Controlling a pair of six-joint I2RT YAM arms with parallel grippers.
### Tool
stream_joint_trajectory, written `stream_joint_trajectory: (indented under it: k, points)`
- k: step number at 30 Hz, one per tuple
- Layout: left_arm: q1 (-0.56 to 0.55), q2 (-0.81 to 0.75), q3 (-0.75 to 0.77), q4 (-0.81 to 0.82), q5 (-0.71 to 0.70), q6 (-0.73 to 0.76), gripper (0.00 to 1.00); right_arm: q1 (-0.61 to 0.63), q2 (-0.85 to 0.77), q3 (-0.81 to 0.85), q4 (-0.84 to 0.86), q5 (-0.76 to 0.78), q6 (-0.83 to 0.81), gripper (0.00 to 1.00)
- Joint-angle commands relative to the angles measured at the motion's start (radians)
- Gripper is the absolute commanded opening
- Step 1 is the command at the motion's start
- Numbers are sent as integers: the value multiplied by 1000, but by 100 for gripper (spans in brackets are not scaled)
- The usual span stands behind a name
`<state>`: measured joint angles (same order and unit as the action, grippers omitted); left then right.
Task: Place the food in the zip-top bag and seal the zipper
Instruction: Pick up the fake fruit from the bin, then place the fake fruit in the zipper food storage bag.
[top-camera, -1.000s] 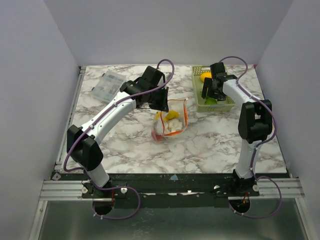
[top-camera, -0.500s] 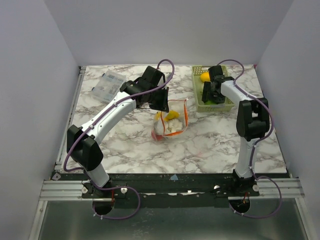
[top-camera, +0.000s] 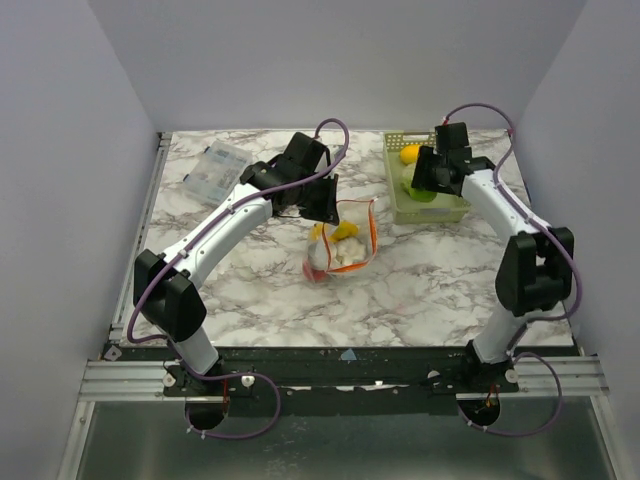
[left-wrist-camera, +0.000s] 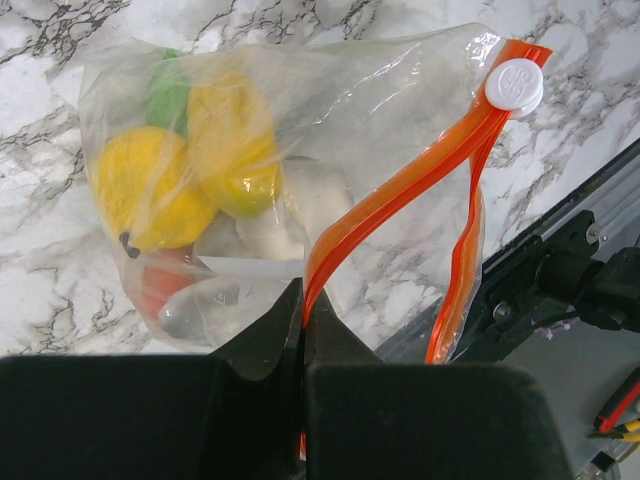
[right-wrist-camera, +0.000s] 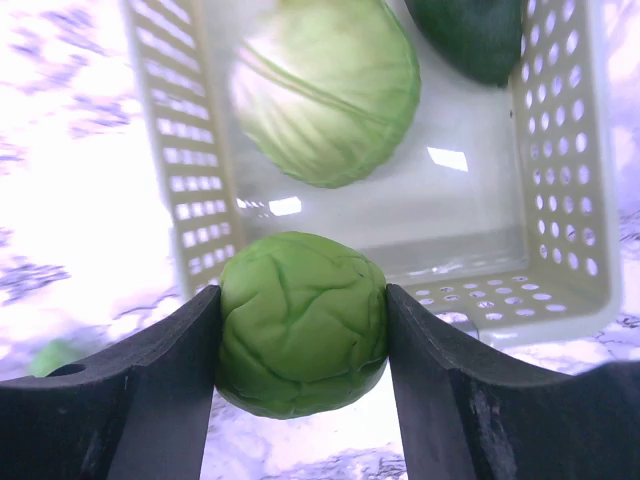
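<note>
While left claw pinches the orange zipper on the bag, right claw grips a green ball over the basket.

Robotics lab test cell, plain pale walls boxing a marble-print table, aluminium rail along its near edge

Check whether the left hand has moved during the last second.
No. The left hand stays pinched on the zipper, at the same spot relative to the clear compartment box in the top view.
</note>
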<state>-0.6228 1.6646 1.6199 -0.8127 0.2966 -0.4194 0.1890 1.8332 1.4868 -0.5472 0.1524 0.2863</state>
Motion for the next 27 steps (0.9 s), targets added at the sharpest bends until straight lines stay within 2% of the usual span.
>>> stream_joint_trajectory:
  k: [1, 5, 11, 15, 20, 27]
  points:
    - [5, -8, -7, 14, 26, -2, 0, 8, -185, -83, 133, -126, 0, 0]
    - [5, 7, 6, 11, 34, -9, 0, 9, -362, -240, 262, -324, 25, 0]
    - [13, 28, 37, -8, 12, -14, 0, 11, -626, -498, 592, -689, 136, 0]
    - [18, 40, 49, -16, 22, -28, 0, 27, -729, -619, 786, -888, 229, 0]
    - [20, 50, 59, -24, 32, -43, 0, 98, -777, -692, 907, -971, 278, 3]
    - [20, 47, 53, -26, 46, -56, 0, 239, -738, -687, 829, -858, 163, 18]
